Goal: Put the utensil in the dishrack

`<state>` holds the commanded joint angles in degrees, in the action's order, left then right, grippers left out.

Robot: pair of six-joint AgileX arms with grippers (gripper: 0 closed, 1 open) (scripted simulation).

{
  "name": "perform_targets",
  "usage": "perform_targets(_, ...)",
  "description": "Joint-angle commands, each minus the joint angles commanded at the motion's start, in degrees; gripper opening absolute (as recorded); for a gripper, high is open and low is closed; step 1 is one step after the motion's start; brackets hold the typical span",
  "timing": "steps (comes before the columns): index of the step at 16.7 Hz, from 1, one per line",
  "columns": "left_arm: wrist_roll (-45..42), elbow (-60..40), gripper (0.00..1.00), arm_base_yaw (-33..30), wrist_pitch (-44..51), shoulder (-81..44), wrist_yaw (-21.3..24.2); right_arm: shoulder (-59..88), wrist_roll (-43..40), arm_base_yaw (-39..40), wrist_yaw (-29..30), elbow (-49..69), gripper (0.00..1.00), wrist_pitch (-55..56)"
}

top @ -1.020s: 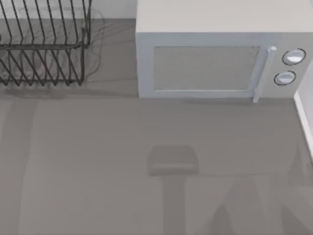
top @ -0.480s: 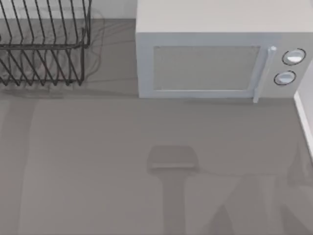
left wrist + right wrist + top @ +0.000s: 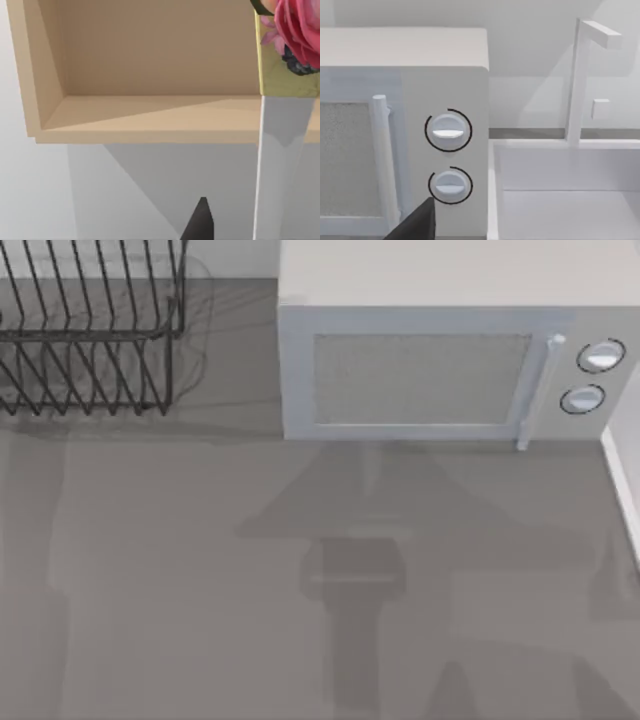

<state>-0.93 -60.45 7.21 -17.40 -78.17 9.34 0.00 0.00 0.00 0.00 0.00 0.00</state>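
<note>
The dishrack (image 3: pixel 92 338), a black wire rack with thin slanted bars, stands at the table's far left corner in the top view. The utensil is out of view. A dark tip of my left gripper (image 3: pixel 200 222) juts in at the edge of the left wrist view, facing a pale wall under a wooden shelf. A dark part of my right gripper (image 3: pixel 417 222) sits in front of the microwave's two dials in the right wrist view. Nothing is seen held by either one.
A grey microwave (image 3: pixel 420 380) with its door shut fills the back middle and right. Beside it is a white sink (image 3: pixel 570 200) with a faucet (image 3: pixel 577 75). A wooden shelf (image 3: pixel 150 115) hangs on the wall. Arm shadows lie on the grey table (image 3: pixel 180 570).
A broad new shadow has spread over the table in front of the microwave. The dishrack and microwave have not moved.
</note>
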Motion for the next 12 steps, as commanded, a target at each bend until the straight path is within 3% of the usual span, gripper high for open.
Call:
perform_targets(6, -0.05, 5.61, 0.0, -2.56, -24.58, -18.11, -2.51, 0.0, 0.0, 0.0, 0.0, 0.0, 1.0, 0.0)
perform_targets(12, 0.02, 7.52, 0.0, -3.39, -30.18, -22.41, -3.29, 0.0, 0.0, 0.0, 0.0, 0.0, 1.0, 0.0)
